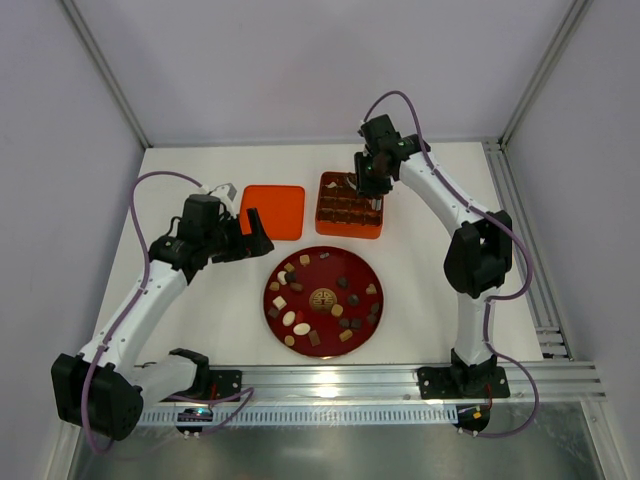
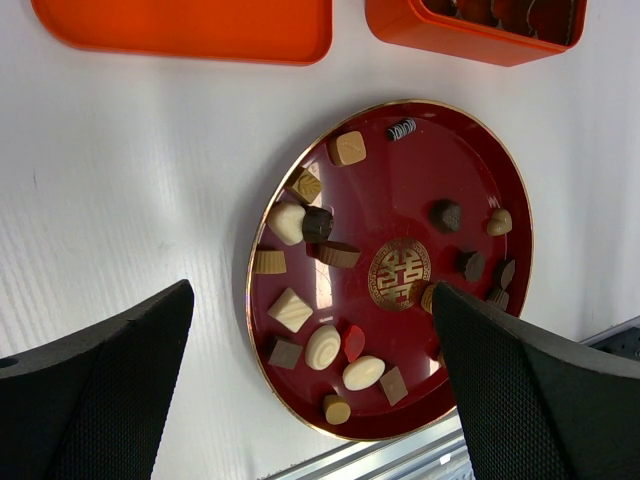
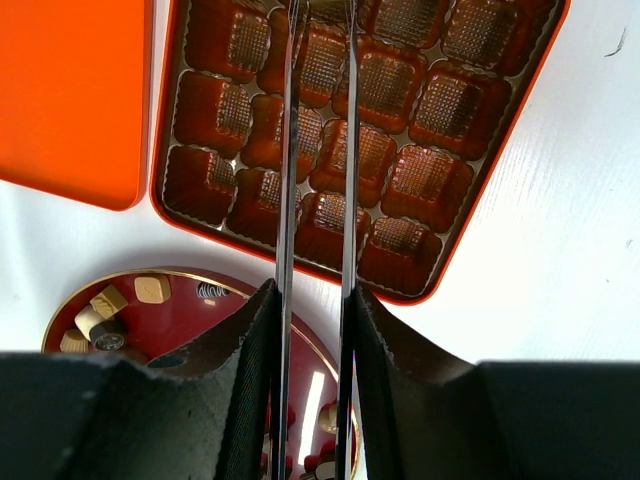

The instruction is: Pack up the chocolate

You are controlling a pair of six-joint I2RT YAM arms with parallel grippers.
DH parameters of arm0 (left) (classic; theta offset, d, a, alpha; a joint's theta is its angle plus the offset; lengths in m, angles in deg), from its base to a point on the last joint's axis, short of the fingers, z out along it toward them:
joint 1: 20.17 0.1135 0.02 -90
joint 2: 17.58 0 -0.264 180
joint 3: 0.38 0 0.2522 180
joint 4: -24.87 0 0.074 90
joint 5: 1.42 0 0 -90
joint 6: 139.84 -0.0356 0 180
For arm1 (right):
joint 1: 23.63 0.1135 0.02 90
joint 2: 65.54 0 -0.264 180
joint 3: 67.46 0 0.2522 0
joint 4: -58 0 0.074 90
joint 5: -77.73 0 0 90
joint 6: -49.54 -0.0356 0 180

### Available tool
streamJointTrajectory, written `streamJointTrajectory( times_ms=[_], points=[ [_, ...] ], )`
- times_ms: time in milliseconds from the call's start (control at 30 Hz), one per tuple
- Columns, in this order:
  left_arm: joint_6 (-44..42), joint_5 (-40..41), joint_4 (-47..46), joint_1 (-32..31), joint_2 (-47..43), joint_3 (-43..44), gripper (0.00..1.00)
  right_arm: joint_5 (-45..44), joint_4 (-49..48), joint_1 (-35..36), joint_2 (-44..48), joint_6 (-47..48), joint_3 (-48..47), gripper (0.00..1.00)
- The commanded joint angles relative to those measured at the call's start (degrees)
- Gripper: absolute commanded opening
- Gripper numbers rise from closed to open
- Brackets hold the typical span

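Note:
Several chocolate pieces (image 1: pixel 301 328), dark, tan and cream (image 2: pixel 323 346), lie scattered on the dark red plate (image 1: pixel 270 300) with its gold emblem. The orange gridded tray (image 1: pixel 350 203) stands behind the plate. My right gripper (image 1: pixel 368 180) hovers over the tray, shut on metal tongs (image 3: pixel 290 150) whose two blades run between its fingers (image 3: pixel 250 340) toward the tray's far cells (image 3: pixel 420 170). The tong tips are cut off by the frame edge, so I cannot tell if they hold a piece. My left gripper (image 2: pixel 310 300) hangs open above the table by the plate's back-left edge, holding nothing.
A flat orange lid (image 1: pixel 272 211) lies left of the tray, also in the left wrist view (image 2: pixel 190 25) and the right wrist view (image 3: pixel 70 90). A metal rail (image 1: pixel 400 380) runs along the near table edge. White walls enclose the table.

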Motion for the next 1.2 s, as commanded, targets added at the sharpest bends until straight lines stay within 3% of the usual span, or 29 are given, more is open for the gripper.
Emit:
streamJointTrajectory(
  times_ms=[0, 467, 733, 1167],
  points=[
    [-0.9, -0.8, -0.4, -0.2, -0.3, 1.7, 1.0, -0.2, -0.9, 0.0, 0.3, 0.8, -3.0, 0.37],
    [-0.9, -0.8, -0.4, -0.3, -0.4, 1.6, 1.0, 0.1, 1.1, 0.9, 5.0, 0.8, -3.4, 0.4],
    [-0.9, -0.9, -0.4, -0.3, -0.3, 1.7, 1.0, -0.5, 0.7, 7.0, 21.0, 1.6, 12.4, 0.41],
    [-0.9, -1.0, -0.4, -0.2, -0.3, 1.7, 1.0, -3.1, 5.9, 17.5, 37.8, -2.6, 34.8, 0.41]
  ],
)
